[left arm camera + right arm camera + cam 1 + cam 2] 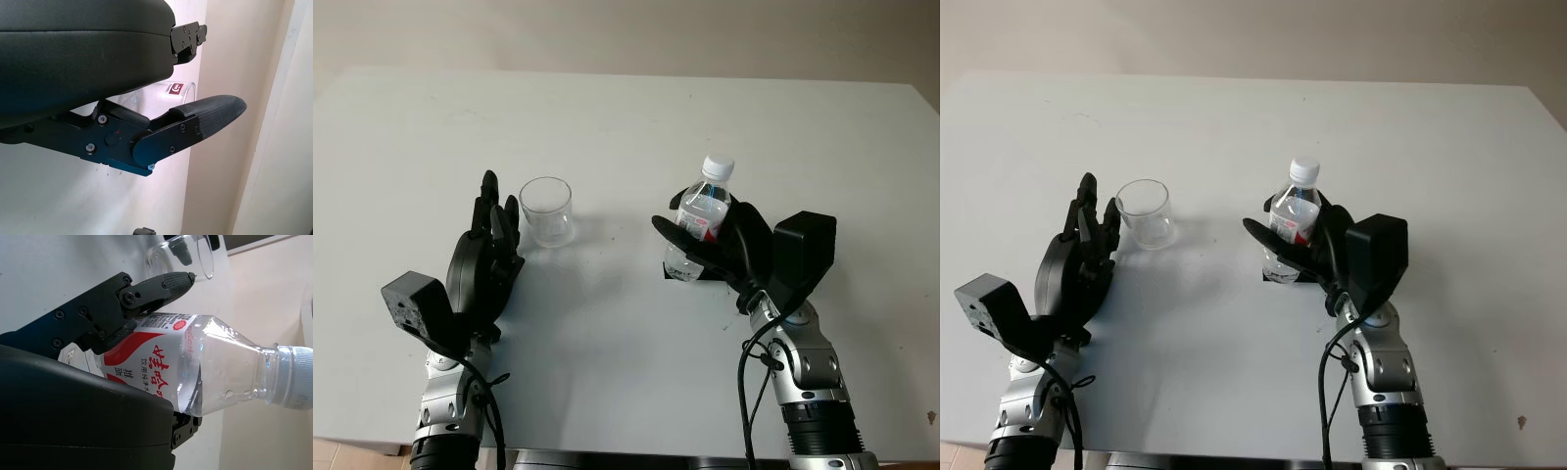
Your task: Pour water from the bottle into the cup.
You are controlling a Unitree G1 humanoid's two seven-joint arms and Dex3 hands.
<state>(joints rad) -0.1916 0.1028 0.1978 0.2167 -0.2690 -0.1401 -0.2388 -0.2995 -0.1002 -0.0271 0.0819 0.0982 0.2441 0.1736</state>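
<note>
1. The table (626, 108) carried both task things, well apart: the bottle toward the right, the cup toward the left.
2. The right hand (724, 250) was wrapped around the bottle (703, 211), fingers closed on its labelled body. The bottle stood upright with its white cap still on.
3. The left hand (489, 250) sat just beside the cup (547, 211), open and holding nothing.
4. The cup looked empty. By my reading, the bottle had been held for a while and was about to be let go.
</note>
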